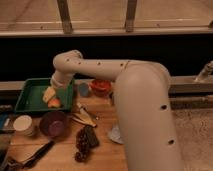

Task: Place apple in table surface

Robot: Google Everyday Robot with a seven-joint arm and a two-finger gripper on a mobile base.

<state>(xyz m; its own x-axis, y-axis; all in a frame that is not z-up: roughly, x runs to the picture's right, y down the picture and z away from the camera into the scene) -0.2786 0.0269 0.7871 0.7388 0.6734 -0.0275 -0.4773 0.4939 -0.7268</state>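
Gripper (49,95) is above the green tray (26,96), at the right end of it, hanging from the wrist where the arm bends down. Its jaws are apart, nothing clamped.

Apple (54,103) is in the tray, near the right front corner. It sits at about 5 o'clock from the fingertips. Can't tell if a finger touches it or there is a gap. It isn't lifted, and the jaws don't look set around it.

Key relation: the apple is off to the lower right of the jaw gap, not centred in it. Likely the gripper needs a small shift toward 5 o'clock and lowering before closing. The apple is round with no long axis, so jaw orientation matters little. There is only one arm, so no choice of which is nearer.

Table surface (102,155) is the target. It lies at 4 to 5 o'clock from the tray and is crowded:
- purple bowl (52,124) at 6 o'clock from the apple, just past the tray's front rim
- grape cluster (82,142) farther out at 5 o'clock
- orange-red bowl (100,87) at 2 o'clock, behind

The barest wood seems to be front centre, between the grapes and the robot body. My read is pre-grasp, so the placing step has not started.

Risk: closing off-centre could nudge the apple into the tray's right wall.
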